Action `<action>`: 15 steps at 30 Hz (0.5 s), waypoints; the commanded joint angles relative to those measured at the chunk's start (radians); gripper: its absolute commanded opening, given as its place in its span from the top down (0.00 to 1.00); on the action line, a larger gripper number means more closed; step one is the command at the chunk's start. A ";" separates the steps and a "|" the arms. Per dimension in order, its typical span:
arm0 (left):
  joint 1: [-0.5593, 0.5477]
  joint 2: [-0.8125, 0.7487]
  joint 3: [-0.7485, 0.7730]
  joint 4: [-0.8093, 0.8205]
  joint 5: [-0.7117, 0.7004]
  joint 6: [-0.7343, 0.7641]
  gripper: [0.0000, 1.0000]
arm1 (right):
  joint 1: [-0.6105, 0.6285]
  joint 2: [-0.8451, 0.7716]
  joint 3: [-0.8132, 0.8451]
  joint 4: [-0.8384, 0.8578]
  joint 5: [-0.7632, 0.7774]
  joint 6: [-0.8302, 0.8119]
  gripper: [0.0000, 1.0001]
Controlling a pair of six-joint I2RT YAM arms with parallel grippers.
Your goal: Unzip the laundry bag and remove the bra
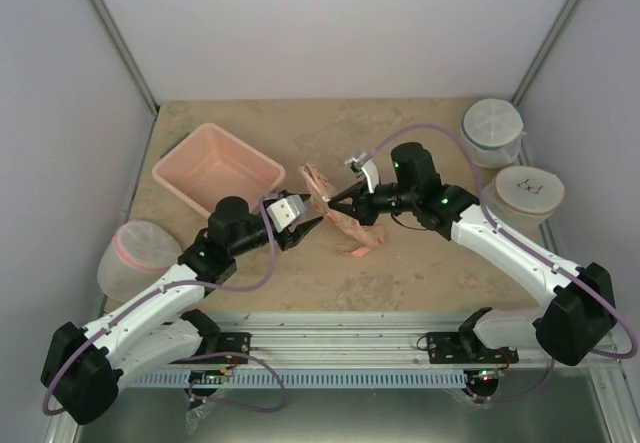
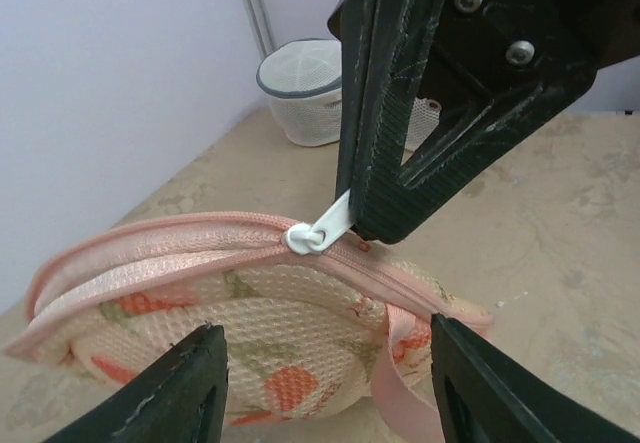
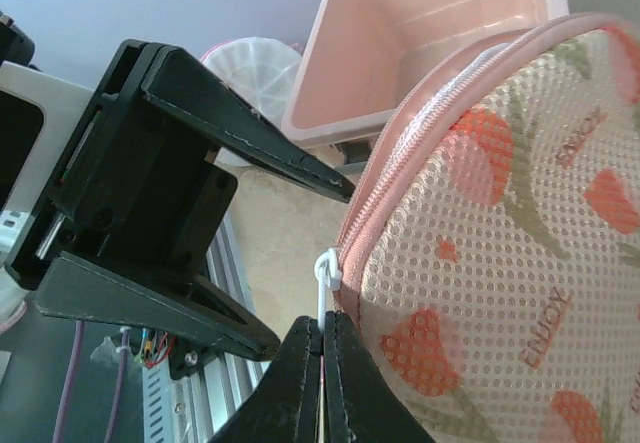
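The laundry bag (image 1: 347, 221) hangs above mid-table, cream with orange-red print and pink edging. My right gripper (image 1: 331, 202) is shut on its white zipper pull (image 3: 324, 288) at the bag's near-left edge; the right wrist view shows the jaws (image 3: 324, 331) pinched on the tab beside the bag (image 3: 500, 233). The zip looks closed where it shows. My left gripper (image 1: 312, 225) is open, its fingers either side of the bag's end (image 2: 260, 323), below the pull (image 2: 318, 233), touching nothing. The bra is hidden.
A pink plastic tub (image 1: 240, 143) stands at the back left. White mesh drums stand at the left (image 1: 140, 253) and at the back right (image 1: 492, 128), (image 1: 525, 195). Two drums show in the left wrist view (image 2: 300, 88).
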 commanded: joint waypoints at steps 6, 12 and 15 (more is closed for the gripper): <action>0.003 -0.024 0.035 -0.077 0.084 0.332 0.40 | 0.005 0.000 0.032 -0.081 -0.053 -0.110 0.99; 0.004 -0.029 0.123 -0.268 0.188 0.556 0.30 | 0.005 0.007 0.042 -0.134 -0.077 -0.142 1.00; 0.003 -0.012 0.158 -0.391 0.179 0.693 0.21 | 0.005 0.003 0.038 -0.156 -0.083 -0.159 0.99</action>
